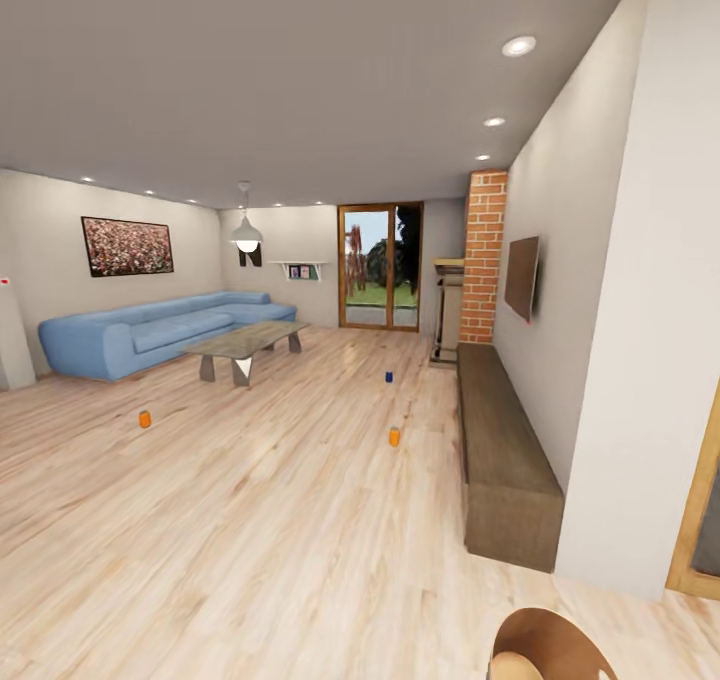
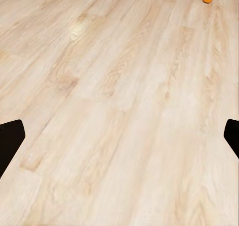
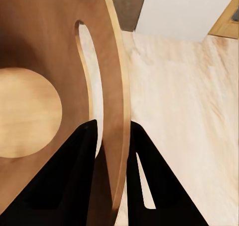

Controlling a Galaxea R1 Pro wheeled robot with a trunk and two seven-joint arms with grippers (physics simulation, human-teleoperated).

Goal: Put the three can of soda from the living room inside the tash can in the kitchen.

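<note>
Three soda cans stand well apart on the wooden floor (image 1: pixel 250 520): an orange can (image 1: pixel 145 419) at 10 o'clock, another orange can (image 1: pixel 394 437) at 12 o'clock, and a blue can (image 1: pixel 389 376) beyond it. The left end effector (image 2: pixel 119 141) is spread wide above bare floorboards. The right end effector (image 3: pixel 112 151) pinches the thin edge of a brown wooden trash can.

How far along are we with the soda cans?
Nothing looks done yet. All three cans stand on the living room floor: an orange can near the sofa, another orange can and a blue can toward the low bench. The left tool is open and empty. All three pickups and kitchen trips remain.
</note>
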